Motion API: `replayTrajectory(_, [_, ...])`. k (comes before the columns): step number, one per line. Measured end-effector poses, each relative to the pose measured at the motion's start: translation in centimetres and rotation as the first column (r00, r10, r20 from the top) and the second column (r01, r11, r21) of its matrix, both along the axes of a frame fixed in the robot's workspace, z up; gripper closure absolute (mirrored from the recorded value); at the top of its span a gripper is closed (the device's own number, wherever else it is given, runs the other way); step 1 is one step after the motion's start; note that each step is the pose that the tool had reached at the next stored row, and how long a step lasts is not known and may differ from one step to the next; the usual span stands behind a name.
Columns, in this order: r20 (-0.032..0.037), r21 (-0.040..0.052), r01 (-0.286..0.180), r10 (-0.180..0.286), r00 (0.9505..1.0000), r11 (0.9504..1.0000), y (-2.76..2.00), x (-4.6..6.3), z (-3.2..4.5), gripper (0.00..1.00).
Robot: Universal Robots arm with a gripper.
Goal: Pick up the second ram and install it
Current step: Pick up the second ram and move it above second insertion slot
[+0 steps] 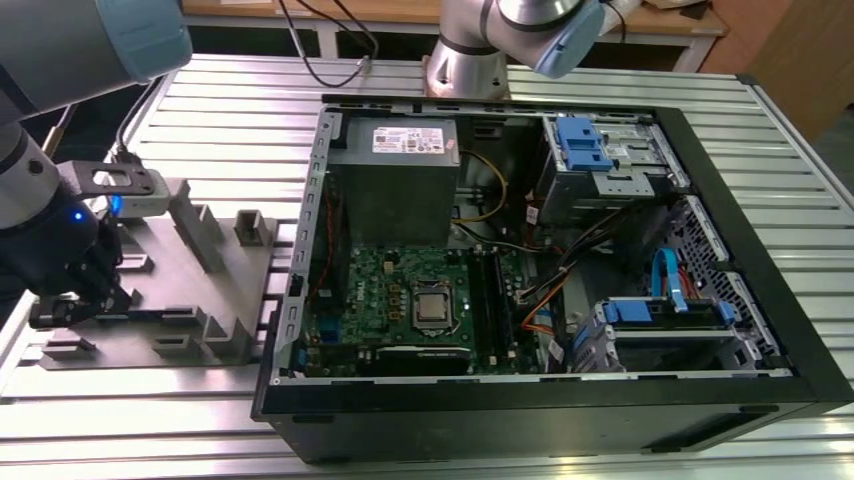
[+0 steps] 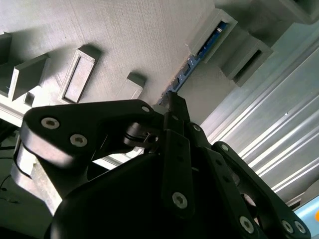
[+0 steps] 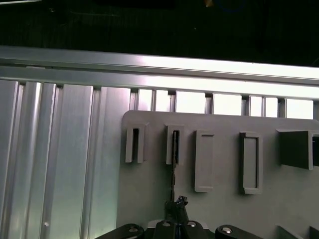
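Claw point(image 2: 175, 102) pressed together, pinching end of second ram point(image 2: 190, 63). Ram on edge in slotted grey holder plate point(image 1: 200, 300) on tabletop point(image 1: 240, 100), beside open computer case point(image 1: 534, 415). Grasp looks made; lift and install not yet done.

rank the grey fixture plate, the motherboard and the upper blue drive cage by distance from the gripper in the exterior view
1. grey fixture plate, directly under the gripper, at the exterior view's left; the second ram sits in it.
2. motherboard, inside the computer case, mid-picture.
3. upper blue drive cage, toward the exterior view's right.
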State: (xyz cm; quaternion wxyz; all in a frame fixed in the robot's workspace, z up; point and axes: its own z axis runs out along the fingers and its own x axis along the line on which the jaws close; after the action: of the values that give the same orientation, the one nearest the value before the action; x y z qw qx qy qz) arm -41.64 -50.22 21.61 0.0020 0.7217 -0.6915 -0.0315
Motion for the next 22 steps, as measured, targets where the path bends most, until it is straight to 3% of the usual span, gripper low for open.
replayTrajectory(5, [0.0001, -0.0001, 0.000, 0.000, 1.0000, 1.0000, 0.00, 0.0, 0.00, 0.92])
replayTrajectory(7, [0.0001, -0.0001, 0.000, 0.000, 1.0000, 1.0000, 0.00, 0.0, 0.00, 0.80])
replayTrajectory(10, [0.0001, -0.0002, 0.000, 0.000, 1.0000, 1.0000, 0.00, 0.0, 0.00, 0.73])
replayTrajectory(11, [0.0001, -0.0002, 0.000, 0.000, 1.0000, 1.0000, 0.00, 0.0, 0.00, 0.67])
replayTrajectory(22, [0.0019, -0.0002, -0.010, 0.010, 0.9999, 0.9999, 0.00, -0.6, -1.41, 0.67])
